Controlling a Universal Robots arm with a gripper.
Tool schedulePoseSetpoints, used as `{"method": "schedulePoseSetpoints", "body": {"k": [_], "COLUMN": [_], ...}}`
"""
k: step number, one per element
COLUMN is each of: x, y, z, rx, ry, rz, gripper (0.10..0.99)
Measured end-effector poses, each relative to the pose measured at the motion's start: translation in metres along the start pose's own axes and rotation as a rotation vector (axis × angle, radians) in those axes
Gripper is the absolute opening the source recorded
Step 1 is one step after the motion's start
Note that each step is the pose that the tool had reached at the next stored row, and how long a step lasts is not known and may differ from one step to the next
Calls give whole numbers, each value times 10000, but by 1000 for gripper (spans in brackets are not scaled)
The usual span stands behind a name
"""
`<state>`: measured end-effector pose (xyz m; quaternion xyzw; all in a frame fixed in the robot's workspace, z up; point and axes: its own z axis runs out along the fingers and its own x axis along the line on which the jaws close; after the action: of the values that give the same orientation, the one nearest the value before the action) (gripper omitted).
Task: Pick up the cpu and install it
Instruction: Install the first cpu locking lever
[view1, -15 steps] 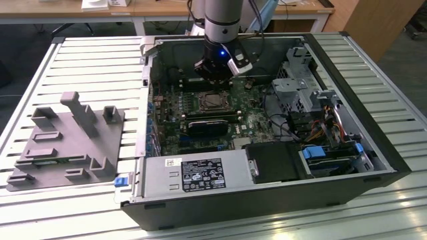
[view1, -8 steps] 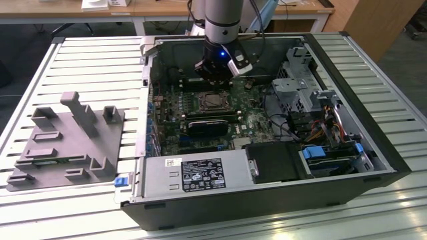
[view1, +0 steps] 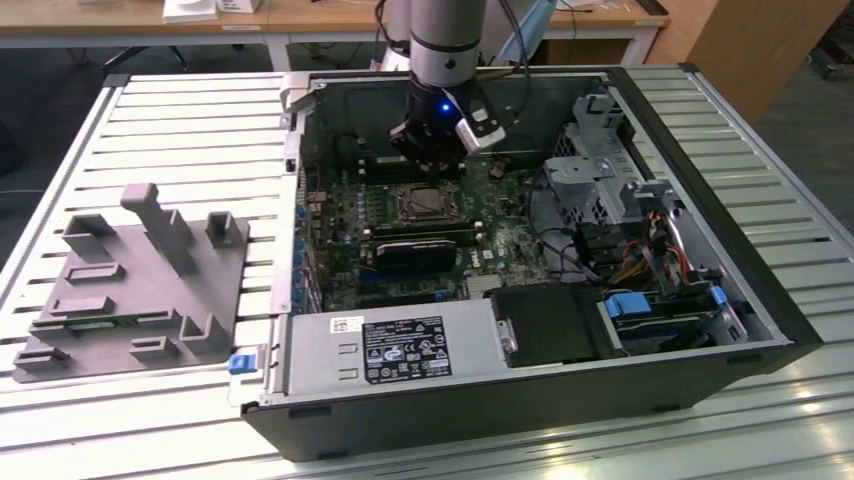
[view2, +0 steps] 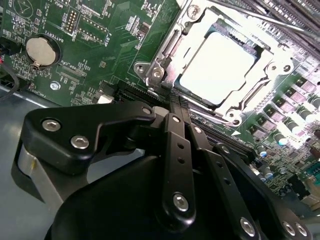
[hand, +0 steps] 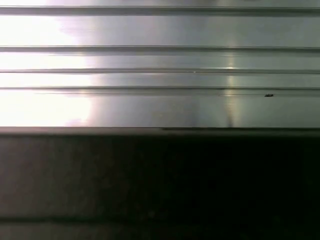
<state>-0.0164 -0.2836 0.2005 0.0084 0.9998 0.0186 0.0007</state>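
A small, flat silver cpu (view2: 217, 67), light but fragile and best gripped by its thin edges, sits in the socket (view2: 165, 50) at upper right, beyond the gripper (view2: 175, 111), whose fingers are pressed together, empty.

The cpu (view2: 217, 67), pale silver and square, lies flat in the motherboard socket (view2: 165, 52).

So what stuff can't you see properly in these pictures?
- The tool's fingertips: in the second wrist view its own black linkage covers them, so open or shut is unclear.
- The cpu: glare washes out its top, and the socket frame covers its edges.
- The cpu in the exterior view: too small to tell from the socket.
- The first wrist view: blurred metal slats, dark band below.
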Motion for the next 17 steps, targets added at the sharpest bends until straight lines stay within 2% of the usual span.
{"method": "schedulePoseSetpoints", "body": {"k": [5,13,15,17], "x": [-4,-14,-16,-15], "y": [6,37,41,43], "z": [17,44,32,-21], "rx": [132,125,107,115], "ry": [1,0,-8,-3], "rz": [0,0,-2,-1], "gripper": [106,106,106,106]}}
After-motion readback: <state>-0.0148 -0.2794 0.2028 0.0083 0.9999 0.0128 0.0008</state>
